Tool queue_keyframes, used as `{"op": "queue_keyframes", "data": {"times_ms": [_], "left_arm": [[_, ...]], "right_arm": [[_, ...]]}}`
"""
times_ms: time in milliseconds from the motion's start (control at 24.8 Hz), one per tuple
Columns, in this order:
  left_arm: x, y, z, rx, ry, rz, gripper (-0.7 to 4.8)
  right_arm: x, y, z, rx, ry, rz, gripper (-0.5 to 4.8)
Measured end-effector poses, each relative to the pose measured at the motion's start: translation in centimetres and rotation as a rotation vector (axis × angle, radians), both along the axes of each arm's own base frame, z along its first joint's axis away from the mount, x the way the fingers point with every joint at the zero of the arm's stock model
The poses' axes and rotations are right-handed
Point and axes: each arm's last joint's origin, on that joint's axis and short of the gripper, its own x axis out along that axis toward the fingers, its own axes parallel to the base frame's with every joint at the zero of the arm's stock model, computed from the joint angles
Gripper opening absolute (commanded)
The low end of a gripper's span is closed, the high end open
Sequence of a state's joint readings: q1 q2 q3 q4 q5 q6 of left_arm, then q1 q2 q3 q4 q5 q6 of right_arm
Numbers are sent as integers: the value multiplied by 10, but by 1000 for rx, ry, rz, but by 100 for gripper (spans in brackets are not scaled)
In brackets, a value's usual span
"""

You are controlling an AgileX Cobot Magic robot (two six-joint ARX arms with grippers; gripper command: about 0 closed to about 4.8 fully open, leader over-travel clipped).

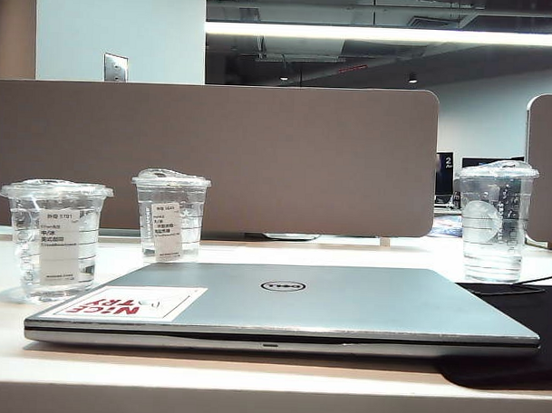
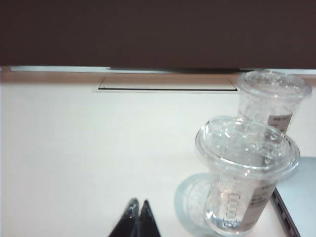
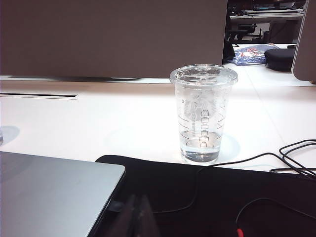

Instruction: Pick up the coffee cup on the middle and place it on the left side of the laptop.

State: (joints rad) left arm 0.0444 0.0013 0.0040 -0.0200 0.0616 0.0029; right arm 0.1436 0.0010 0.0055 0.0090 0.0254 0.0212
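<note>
The coffee cup (image 1: 54,240), short, clear and ribbed with a broad straight white label, stands upright on the white desk just left of the laptop's front left corner. In the left wrist view the coffee cup (image 2: 247,170) is beside the laptop's edge (image 2: 302,197). The closed silver Dell laptop (image 1: 282,306) carries a red-and-white sticker (image 1: 132,303). My left gripper (image 2: 138,203) is shut and empty, well apart from the cup. My right gripper (image 3: 137,198) is shut and empty, over the black mat by the laptop's corner (image 3: 49,192). Neither gripper shows in the exterior view.
A second short cup (image 1: 170,212) with a narrower tilted label stands behind the coffee cup, also seen as the farther cup (image 2: 273,96). A taller clear cup (image 1: 495,219) (image 3: 202,113) stands at the right by a black mat (image 3: 207,182) with cables (image 3: 296,153). A grey partition (image 1: 214,159) closes the back.
</note>
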Motion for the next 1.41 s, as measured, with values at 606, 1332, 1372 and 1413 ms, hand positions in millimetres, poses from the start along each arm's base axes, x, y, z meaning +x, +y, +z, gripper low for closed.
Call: {"op": "queue_keyframes", "data": {"times_ms": [606, 1332, 1372, 1413], "left_arm": [[0, 0, 0, -19, -2, 0, -5], [0, 0, 0, -19, -1, -2, -5], [0, 0, 0, -19, -1, -2, -5], [0, 0, 0, -19, -1, -2, -5]], "right_arm": [[0, 0, 0, 0, 0, 0, -5], [0, -4, 0, 0, 0, -43, -5], [1, -7, 0, 0, 0, -73, -5], [1, -9, 0, 0, 0, -90, -5]]}}
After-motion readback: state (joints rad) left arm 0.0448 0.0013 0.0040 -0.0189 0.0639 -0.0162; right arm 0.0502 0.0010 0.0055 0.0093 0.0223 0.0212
